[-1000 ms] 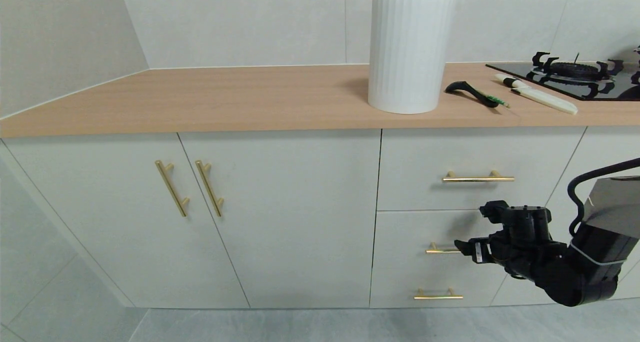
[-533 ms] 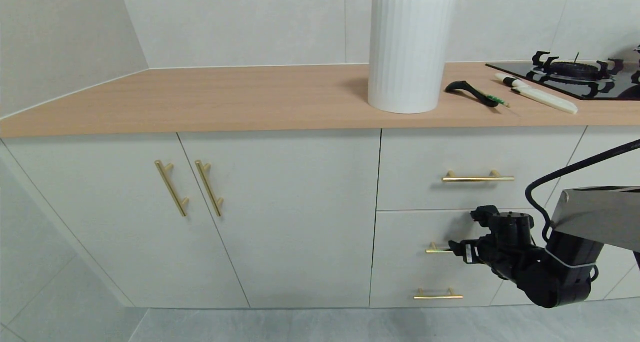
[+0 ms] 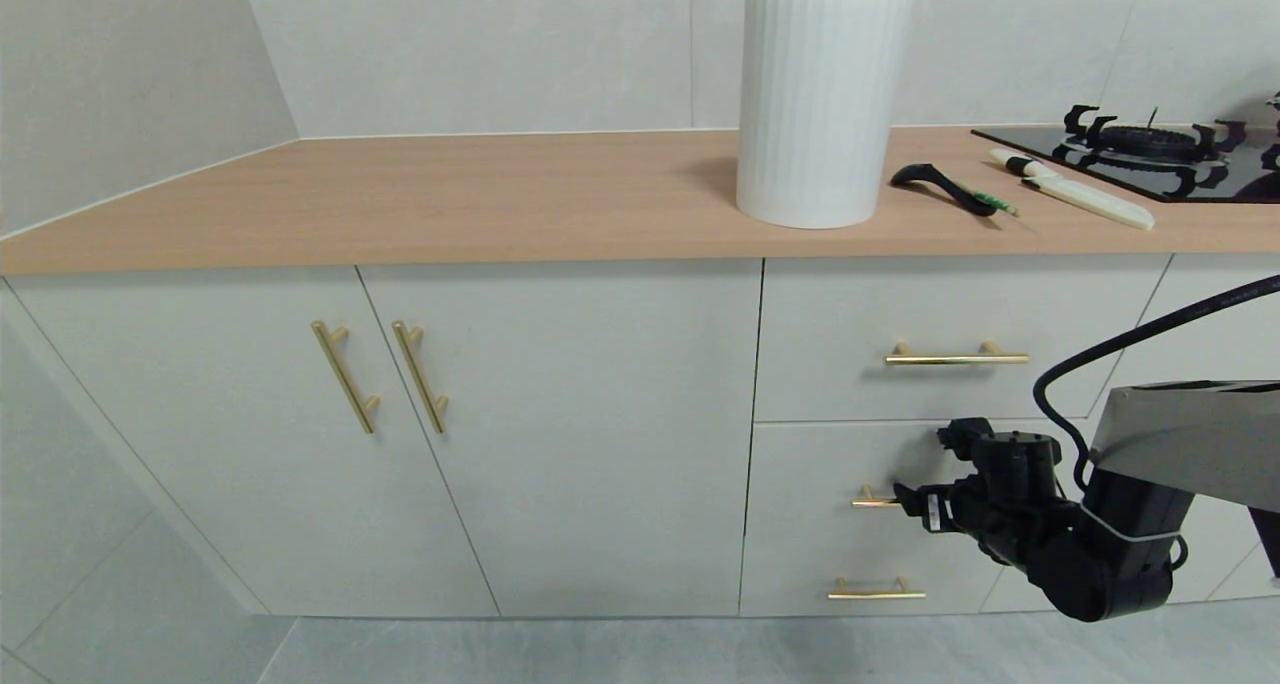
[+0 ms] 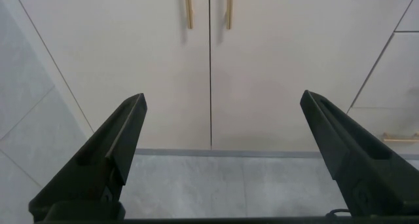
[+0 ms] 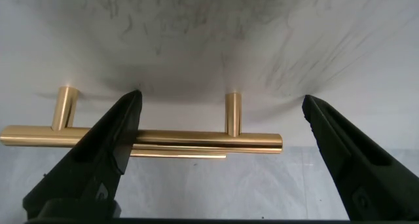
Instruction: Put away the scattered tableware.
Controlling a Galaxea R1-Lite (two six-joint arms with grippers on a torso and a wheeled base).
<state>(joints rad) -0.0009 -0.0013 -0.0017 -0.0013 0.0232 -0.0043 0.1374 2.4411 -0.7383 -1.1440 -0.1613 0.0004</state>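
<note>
A black spoon [image 3: 945, 186] and a white knife [image 3: 1078, 191] lie on the wooden countertop [image 3: 450, 194], right of a tall white ribbed container [image 3: 815, 104]. My right gripper [image 3: 908, 497] is low in front of the drawers, at the gold handle of the middle drawer [image 3: 872, 502]. In the right wrist view that handle [image 5: 141, 139] runs across between the open fingers [image 5: 105, 158], with the gripper [image 5: 220, 101] close to the drawer front. My left gripper [image 4: 222, 99] is open and holds nothing, facing the lower cabinet doors [image 4: 209, 67].
A gas hob [image 3: 1150, 149] sits at the counter's far right. The top drawer handle [image 3: 955, 358] and bottom drawer handle [image 3: 876, 593] are above and below my right gripper. Two cabinet doors with gold handles [image 3: 380, 376] are to the left. Grey floor [image 4: 222, 185] lies below.
My right arm has moved left and closer to the drawer front, bringing its open fingers up to the middle drawer handle. The tableware on the counter has stayed put.
</note>
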